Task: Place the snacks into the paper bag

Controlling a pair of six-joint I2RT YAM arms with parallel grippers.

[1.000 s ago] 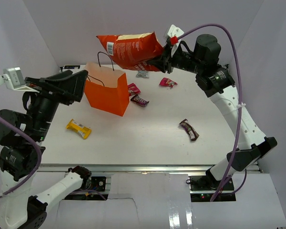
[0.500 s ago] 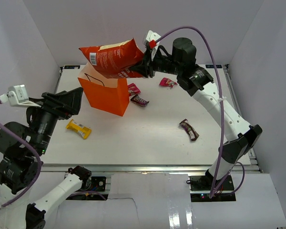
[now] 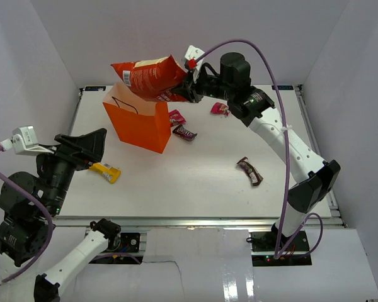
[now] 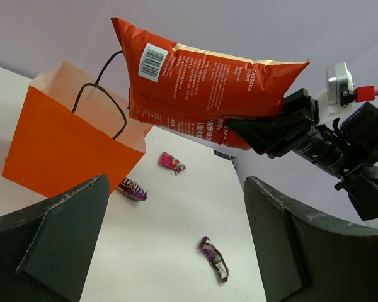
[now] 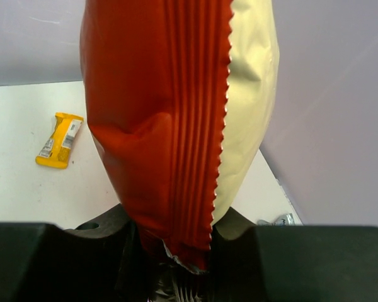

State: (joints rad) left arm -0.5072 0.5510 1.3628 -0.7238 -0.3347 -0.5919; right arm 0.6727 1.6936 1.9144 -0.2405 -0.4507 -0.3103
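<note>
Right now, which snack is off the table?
The big red-orange chip bag: the right gripper pinches its end and holds it in the air above the orange paper bag. The small packets all lie on the table.

- We see the right arm, right of frame: white links, black joint housings.
- Purple cable runs along it, white tie at the forearm.
- White wrist camera, top centre, with a red tab.
- Left arm, lower left: chunky black motors, white lower links, its own purple cable and a white camera box.
- We log the left gripper as dark matte wedges and the right gripper as black and blocky.
</note>
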